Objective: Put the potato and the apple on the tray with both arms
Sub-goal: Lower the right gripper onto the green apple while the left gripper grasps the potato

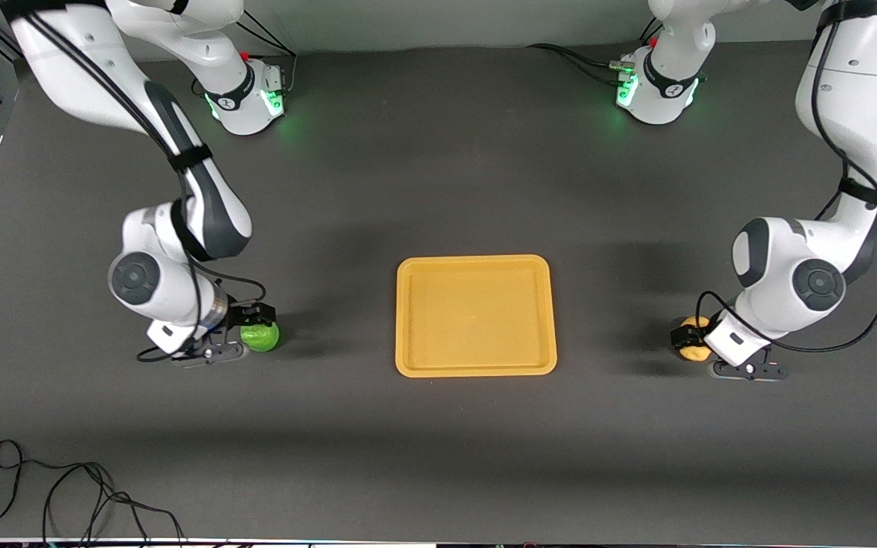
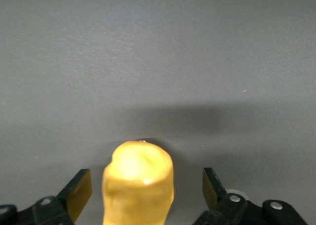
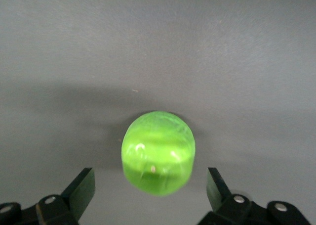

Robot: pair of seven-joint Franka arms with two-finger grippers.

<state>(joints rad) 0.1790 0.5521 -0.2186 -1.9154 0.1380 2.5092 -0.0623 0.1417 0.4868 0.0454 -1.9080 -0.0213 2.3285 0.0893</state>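
Glossy green apple [image 3: 158,153] and lumpy yellow potato [image 2: 138,185] sit between spread tools.

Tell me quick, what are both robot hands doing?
Left gripper: open around the potato, not gripping.
Right gripper: open around the apple, not gripping.

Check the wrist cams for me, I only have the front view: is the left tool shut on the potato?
Observer: No. The left tool is open. The potato sits between its fingers with a gap on each side.
Operator: And the right one on the apple?
Observer: The right tool is open too. The apple is between its fingers and touches neither.
Operator: Both centred?
Observer: The apple roughly is. The potato sits closer to one finger than the other.
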